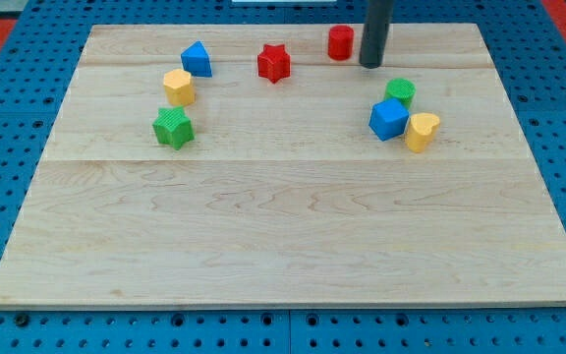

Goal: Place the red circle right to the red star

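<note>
The red circle stands near the view's top edge of the wooden board. The red star lies to its left and a little lower. My tip is just right of the red circle and slightly below it, close to it; I cannot tell if it touches.
A blue triangle-like block, a yellow block and a green star-like block sit at the upper left. A green round block, a blue cube and a yellow heart cluster at the right.
</note>
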